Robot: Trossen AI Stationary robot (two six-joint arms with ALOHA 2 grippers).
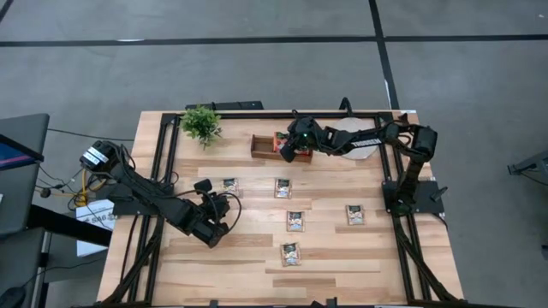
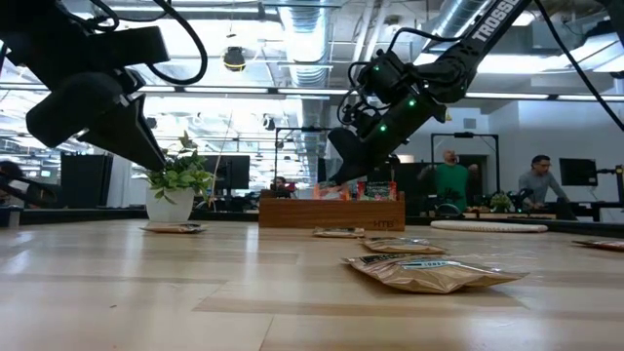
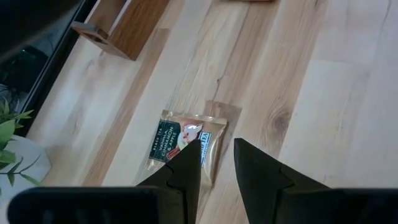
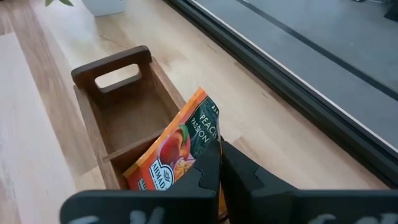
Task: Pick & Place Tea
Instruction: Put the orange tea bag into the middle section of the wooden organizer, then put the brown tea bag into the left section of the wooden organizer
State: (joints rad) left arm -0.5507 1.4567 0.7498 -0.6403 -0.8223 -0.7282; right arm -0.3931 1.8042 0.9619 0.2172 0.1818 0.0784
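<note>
Right pincer [image 4: 219, 163] over the brown wooden tray [image 4: 93, 134] at the back of the worktop [image 1: 248, 257], clamped shut on an orange sachet [image 4: 177, 149] held tilted above a tray compartment; lower edge of that sachet cut off behind the dark fingers. From overhead, tray [image 1: 261, 145] half hidden under the right arm, its contents impossible to count; from table height, only coloured tops of sachets visible above the tray wall.

Left pincer [image 3: 216, 163] above the near-left part of the worktop, fingers a narrow gap apart and holding nothing, well above the wood, a pale sachet [image 3: 185, 144] lying below and beyond them; one fingertip [image 3: 189, 152] covering part of its print, without contact.

Five pale sachets flat on the bare wood: [image 1: 229, 184], [image 1: 282, 187], [image 1: 295, 221], [image 1: 355, 214], [image 1: 291, 254], print too small to read overhead.

Potted plant [image 1: 201, 124] at the back left. Pale round disc [image 1: 360, 141] partly hidden beneath the right arm.
</note>
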